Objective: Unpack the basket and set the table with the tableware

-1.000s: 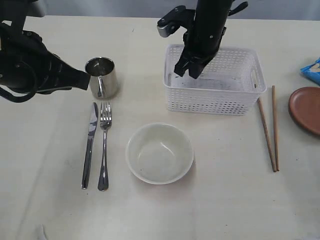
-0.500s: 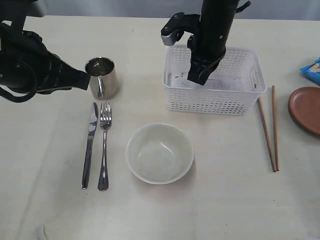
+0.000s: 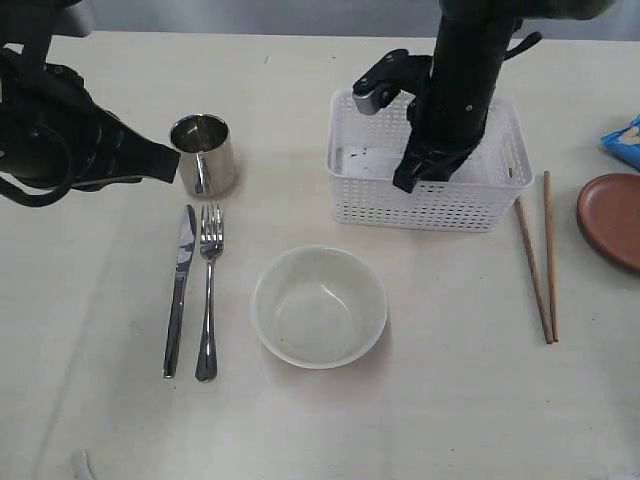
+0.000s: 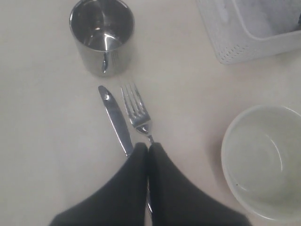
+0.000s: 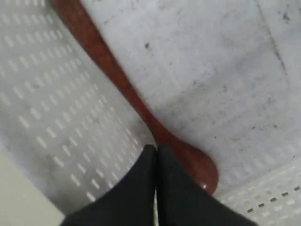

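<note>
My right gripper (image 3: 410, 180) is down inside the white basket (image 3: 430, 205), near its front wall. It is shut, with its tips (image 5: 154, 148) just above the reddish-brown wooden spoon (image 5: 108, 66), which lies along the basket floor (image 5: 211, 70) by a side wall. The arm hides the spoon in the exterior view. My left gripper (image 3: 172, 160) is shut and empty beside the steel mug (image 3: 205, 155). In the left wrist view the gripper (image 4: 148, 146) hovers over the knife (image 4: 115, 120) and fork (image 4: 135, 110). The cream bowl (image 3: 319, 306) stands in front of the basket. Two chopsticks (image 3: 540, 260) lie to its right.
The brown plate (image 3: 612, 218) sits at the right edge of the table (image 3: 450, 400), with a blue snack bag (image 3: 625, 140) behind it. Knife (image 3: 180, 290) and fork (image 3: 208, 300) lie side by side left of the bowl.
My right arm has moved rightward across the basket and lower toward its front wall. The left arm and the items on the table have not moved.
</note>
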`<state>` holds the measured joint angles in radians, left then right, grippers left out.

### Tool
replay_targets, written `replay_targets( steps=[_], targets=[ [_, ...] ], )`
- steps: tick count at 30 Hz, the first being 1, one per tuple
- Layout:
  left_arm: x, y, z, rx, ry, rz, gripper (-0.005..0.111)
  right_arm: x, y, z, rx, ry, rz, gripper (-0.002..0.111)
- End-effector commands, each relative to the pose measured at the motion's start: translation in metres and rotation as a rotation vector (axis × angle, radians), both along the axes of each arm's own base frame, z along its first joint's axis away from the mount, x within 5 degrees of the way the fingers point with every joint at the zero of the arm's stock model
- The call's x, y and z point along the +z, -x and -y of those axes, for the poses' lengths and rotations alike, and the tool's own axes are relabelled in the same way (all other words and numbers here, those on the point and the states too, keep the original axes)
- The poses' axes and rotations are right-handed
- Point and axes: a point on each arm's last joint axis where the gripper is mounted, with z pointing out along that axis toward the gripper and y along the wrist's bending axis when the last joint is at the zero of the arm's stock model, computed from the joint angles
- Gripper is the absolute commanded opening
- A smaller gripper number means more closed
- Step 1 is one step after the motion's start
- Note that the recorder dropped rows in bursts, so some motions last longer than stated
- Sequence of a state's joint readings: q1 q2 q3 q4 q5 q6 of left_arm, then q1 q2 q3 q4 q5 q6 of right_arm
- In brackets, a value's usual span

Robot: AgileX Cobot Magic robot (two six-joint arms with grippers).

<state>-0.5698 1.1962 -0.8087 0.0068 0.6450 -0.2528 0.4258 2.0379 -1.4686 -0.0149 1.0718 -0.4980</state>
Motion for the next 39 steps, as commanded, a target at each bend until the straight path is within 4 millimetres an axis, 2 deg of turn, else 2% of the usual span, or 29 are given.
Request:
replay_targets(
  steps=[1, 4, 9, 17, 22, 27, 34, 39],
  targets=[
    [0.002, 0.001, -0.001, 0.001, 0.008, 0.002, 0.0, 0.003, -0.001, 0.001, -0.18, -0.012, 0.034, 0.0],
    [0.002, 0.002, 0.0, 0.003, 0.014, -0.001, 0.0, 0.003, 0.001, 0.001, -0.224, -0.002, 0.013, 0.0],
    [0.002, 0.002, 0.0, 0.003, 0.014, -0.001, 0.0, -0.002, 0.005, 0.002, -0.176, 0.028, -0.041, 0.0],
    [0.002, 0.002, 0.0, 0.004, 0.016, -0.002, 0.0, -0.034, 0.013, -0.014, -0.096, 0.073, -0.144, 0.0],
    [0.002, 0.002, 0.0, 0.004, 0.016, -0.002, 0.0, -0.047, 0.009, -0.016, -0.128, 0.077, -0.13, 0.0],
    [0.002, 0.002, 0.0, 0.004, 0.016, -0.002, 0.0, -0.056, -0.002, -0.01, -0.214, 0.131, -0.014, 0.0],
    [0.003, 0.001, 0.0, 0.003, 0.02, 0.006, 0.0, -0.061, -0.018, -0.011, -0.406, 0.068, 0.128, 0.0],
    [0.003, 0.001, 0.0, 0.003, 0.021, 0.008, 0.0, -0.067, -0.031, 0.014, -0.703, 0.072, 0.18, 0.0]
  ],
)
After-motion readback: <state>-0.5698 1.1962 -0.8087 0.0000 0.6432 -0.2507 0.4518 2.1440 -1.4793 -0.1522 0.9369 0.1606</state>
